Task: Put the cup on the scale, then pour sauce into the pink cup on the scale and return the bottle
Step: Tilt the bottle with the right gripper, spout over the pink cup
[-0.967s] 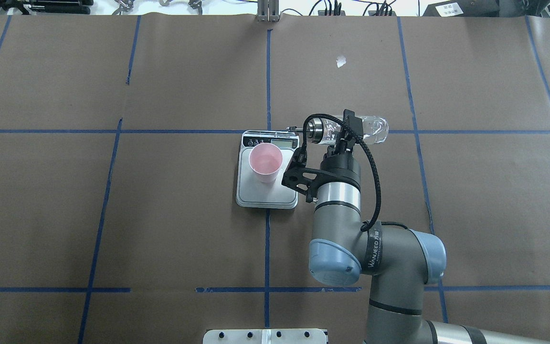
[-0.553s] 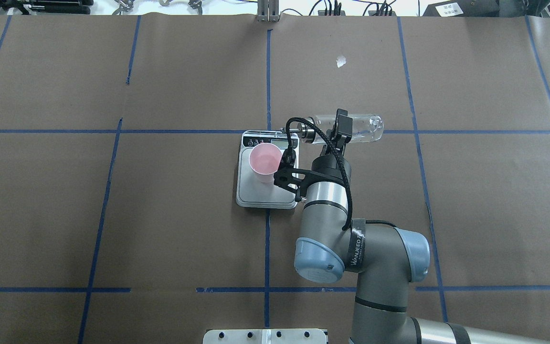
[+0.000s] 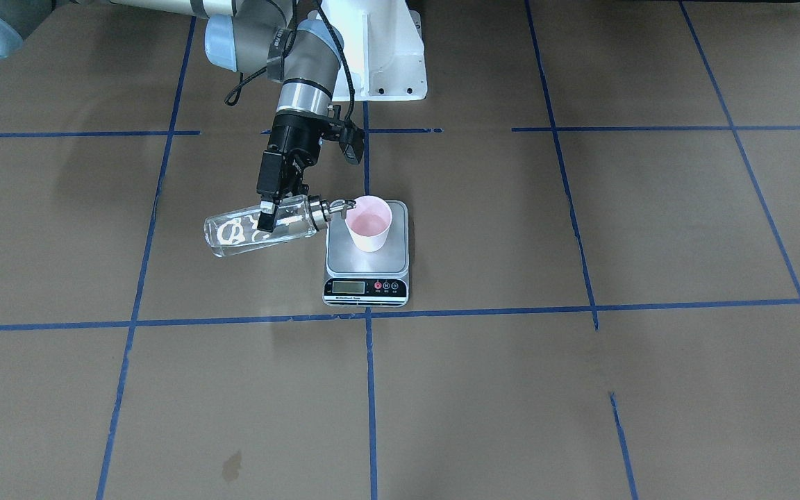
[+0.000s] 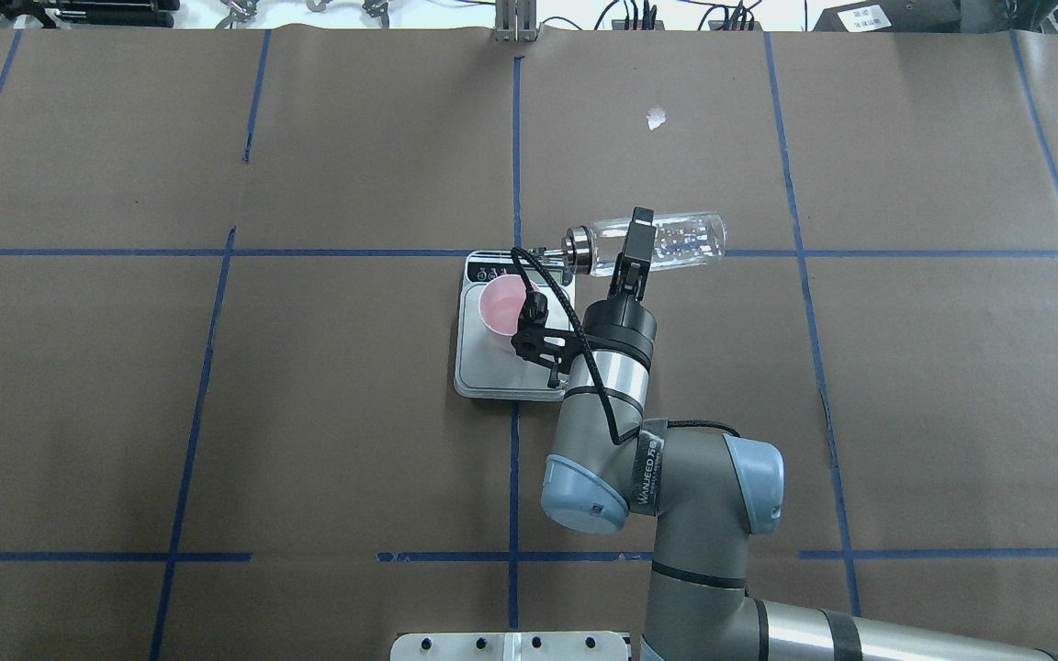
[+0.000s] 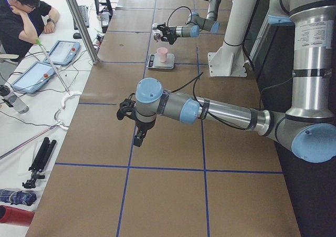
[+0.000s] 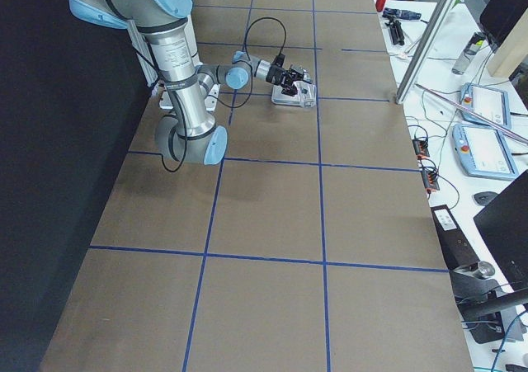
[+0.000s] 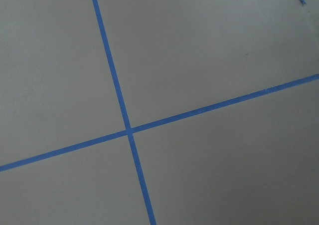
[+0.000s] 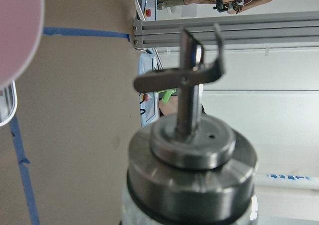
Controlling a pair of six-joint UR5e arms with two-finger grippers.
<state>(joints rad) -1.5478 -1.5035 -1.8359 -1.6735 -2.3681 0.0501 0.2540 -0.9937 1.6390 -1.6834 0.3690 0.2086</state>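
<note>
Spout (image 3: 343, 205) wants centring over the cup (image 3: 370, 229) (tilt slowly). Right gripper (image 3: 268, 219) clamps the bottle (image 3: 230, 236); left gripper (image 5: 137, 140), open and empty.

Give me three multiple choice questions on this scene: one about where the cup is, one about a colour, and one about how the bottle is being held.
1. Where is the cup?
A. beside the scale
B. on the scale platform
C. at the table's edge

2. What colour are the tape lines?
A. red
B. yellow
C. blue

3. How is the bottle held?
A. tipped nearly level in the right tool, spout toward the cup
B. upright on the table
C. lying loose on the scale

Answers: B, the cup stands on the steel platform. C, the grid lines are blue in every view. A, the tool clamps the bottle's body in the air, with the capped end nearest the cup.
</note>
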